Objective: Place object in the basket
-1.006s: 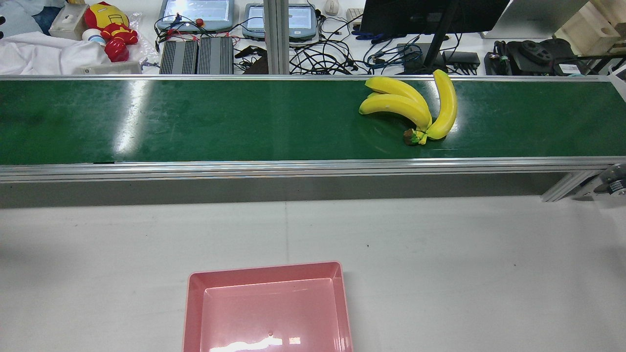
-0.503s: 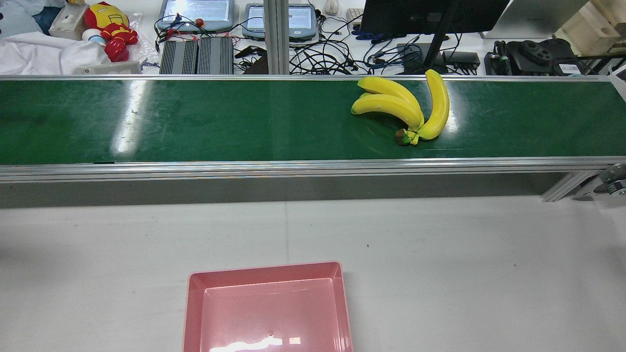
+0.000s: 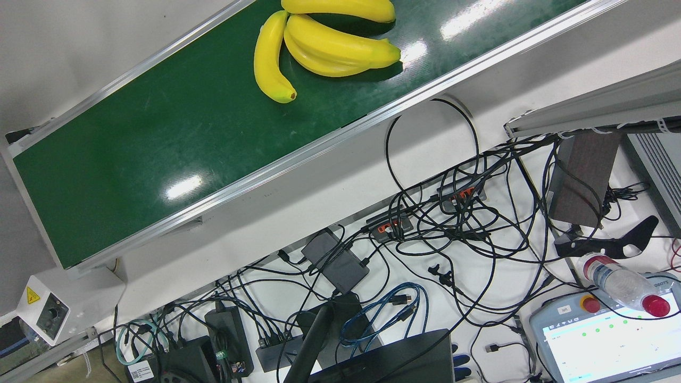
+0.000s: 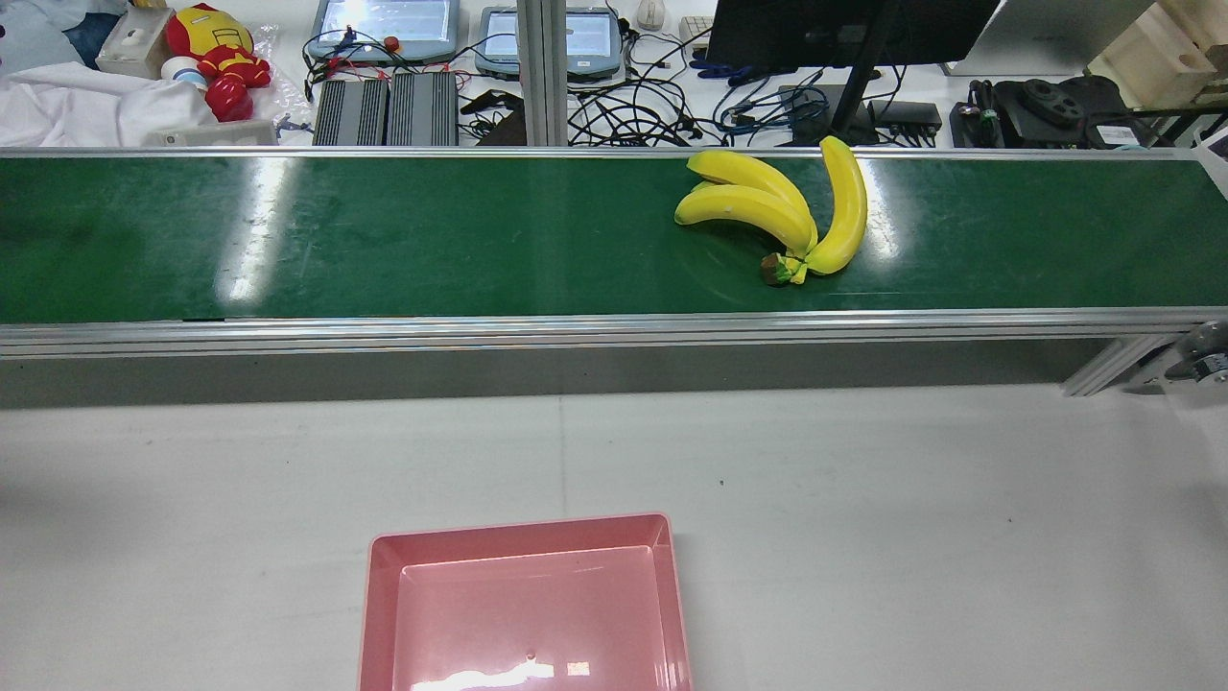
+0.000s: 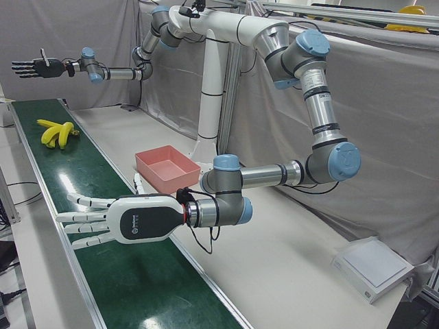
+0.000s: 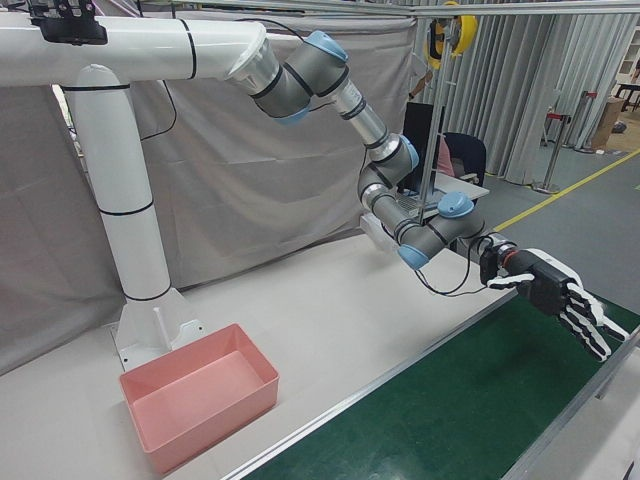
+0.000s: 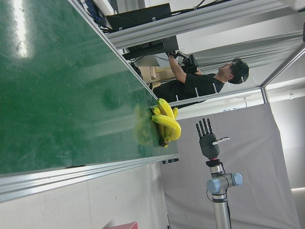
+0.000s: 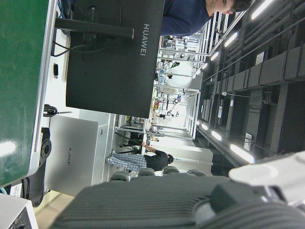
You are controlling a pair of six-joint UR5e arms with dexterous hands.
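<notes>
Green conveyor belt has carried the banana bunch a little toward the robot's left; it lies well apart from the pink basket on the table. Left hand and right hand hover above the belt with fingers spread, holding nothing, so I judge the grasp is not yet begun.

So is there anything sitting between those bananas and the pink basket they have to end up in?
Nothing visible. Between the bananas and the pink basket lie only bare green belt, its metal edge rail and empty white table.
</notes>
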